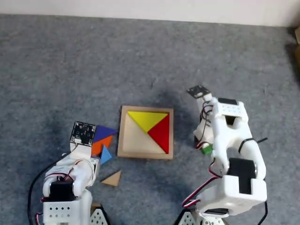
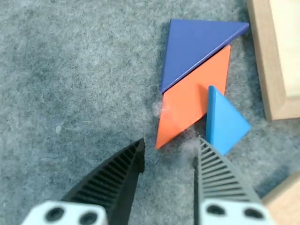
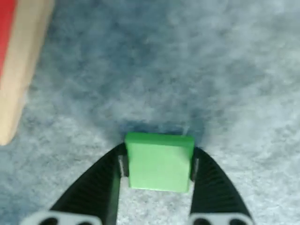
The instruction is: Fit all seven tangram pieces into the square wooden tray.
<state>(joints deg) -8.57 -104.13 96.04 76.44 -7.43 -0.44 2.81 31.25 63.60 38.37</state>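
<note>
Left fingers [image 2: 117, 173] stand apart just short of the orange parallelogram [image 2: 192, 103], which touches the dark blue triangle [image 2: 197, 44] and light blue triangle [image 2: 225, 122]. All three lie at 9 o'clock of the square wooden tray [image 1: 123, 140], which holds a yellow triangle [image 1: 146, 119] and a red triangle [image 1: 161, 133]. At the tray's 3 o'clock, right fingers [image 3: 208, 187] clamp the green square [image 3: 159, 161].

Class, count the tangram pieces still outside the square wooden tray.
5: dark blue triangle, orange parallelogram and light blue triangle clustered left of the wooden tray; plain wooden triangle alone beside them; green square in the right gripper.
</note>
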